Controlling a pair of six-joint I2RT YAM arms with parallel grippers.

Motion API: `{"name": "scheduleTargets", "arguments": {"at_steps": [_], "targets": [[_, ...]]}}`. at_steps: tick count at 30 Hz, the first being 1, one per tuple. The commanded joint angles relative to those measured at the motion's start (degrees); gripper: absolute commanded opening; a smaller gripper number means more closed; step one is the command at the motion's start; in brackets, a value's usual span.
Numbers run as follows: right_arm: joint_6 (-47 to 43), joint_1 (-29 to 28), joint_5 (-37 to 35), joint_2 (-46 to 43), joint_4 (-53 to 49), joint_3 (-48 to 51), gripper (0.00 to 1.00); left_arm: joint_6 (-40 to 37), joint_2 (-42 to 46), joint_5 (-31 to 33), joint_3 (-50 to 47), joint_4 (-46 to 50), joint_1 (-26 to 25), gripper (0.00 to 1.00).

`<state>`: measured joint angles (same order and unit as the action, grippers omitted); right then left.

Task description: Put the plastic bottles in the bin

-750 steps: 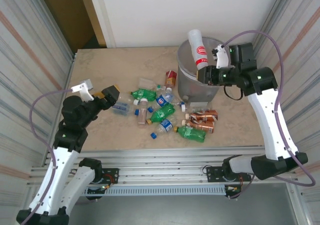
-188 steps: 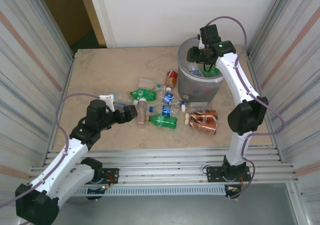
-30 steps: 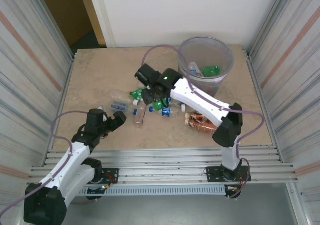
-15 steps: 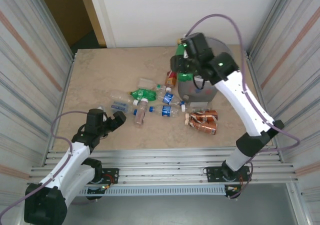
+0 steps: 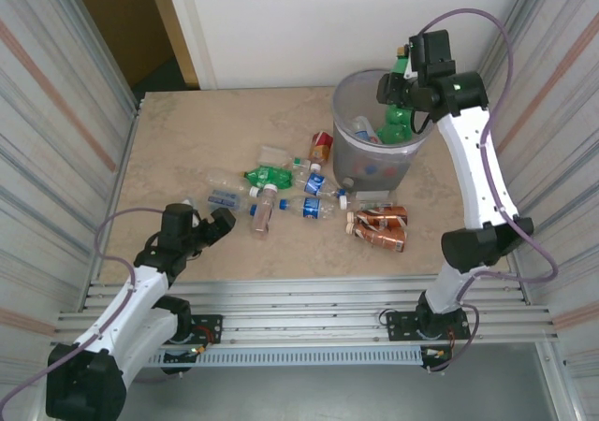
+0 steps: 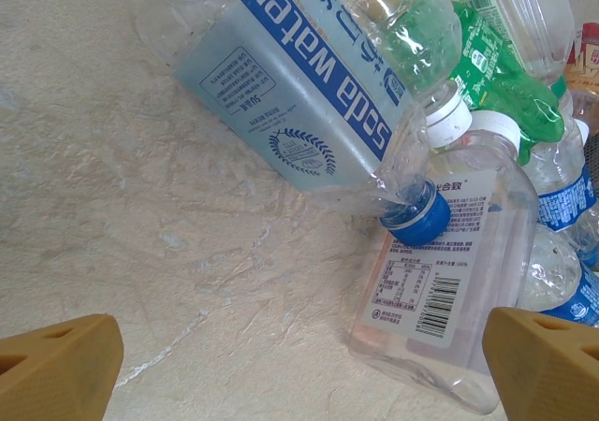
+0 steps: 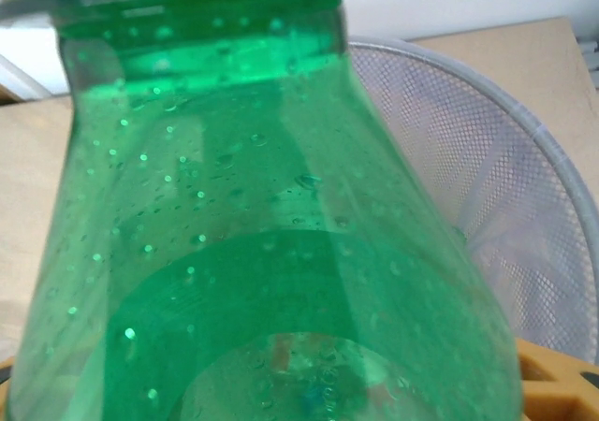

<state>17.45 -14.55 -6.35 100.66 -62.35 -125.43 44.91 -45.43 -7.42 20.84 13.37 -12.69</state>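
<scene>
green bottle point(image 7: 262, 206) hides most of pinching right hand point(image 5: 399, 92); left hand point(image 6: 299, 370) spread.

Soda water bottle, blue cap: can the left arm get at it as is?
Probably yes. The left gripper is open and faces the soda water bottle across a stretch of table; nothing lies between. The clear white-capped bottle lies right at its cap end, so the label end looks easier.

Beige marbled tabletop point(image 5: 225, 131), plain white wall point(image 5: 309, 19) at back. Striped curtains L point(image 5: 56, 112) & R point(image 5: 552, 94). Brown wooden doorway point(image 5: 122, 28) in far-L corner. Aluminium rails point(image 5: 309, 295) along near edge. Light even, soft.
</scene>
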Motion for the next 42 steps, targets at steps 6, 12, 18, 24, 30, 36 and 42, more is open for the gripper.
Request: {"name": "scheduleTargets", "arguments": {"at_steps": [6, 12, 18, 24, 30, 36, 42], "targets": [[-3.98, 0.04, -0.45, 10.53, -4.24, -8.12, 0.37, -0.14, -0.44, 0.26, -0.91, -1.33, 0.59, 0.99], [-4.68, -0.77, -3.58, 15.07, -6.76, -8.37, 0.43, -0.17, -0.35, -0.29, -0.72, -0.94, 0.56, 0.99], [-5.45, -2.40, -6.30, 17.85, -8.62, -8.39, 0.57, -0.43, -0.49, -0.31, -0.32, -1.07, 0.65, 0.99], [-5.55, -3.03, -7.34, 17.80, -9.20, -7.98, 0.68, -0.43, -0.60, -0.48, -0.27, -0.92, 0.65, 0.99], [-5.50, -3.29, -8.69, 16.04, -9.26, -6.37, 0.72, -0.50, -0.97, -0.43, -0.23, -1.37, 0.65, 0.99], [-5.15, -3.80, -10.42, 13.04, -8.52, -3.03, 0.72, -0.79, -1.59, -0.58, -0.09, -1.62, 0.66, 0.99], [-4.28, -4.57, -11.49, 9.66, -7.63, -1.23, 0.72, -1.39, -1.72, -0.67, 0.11, -1.76, 0.73, 0.99]]}}
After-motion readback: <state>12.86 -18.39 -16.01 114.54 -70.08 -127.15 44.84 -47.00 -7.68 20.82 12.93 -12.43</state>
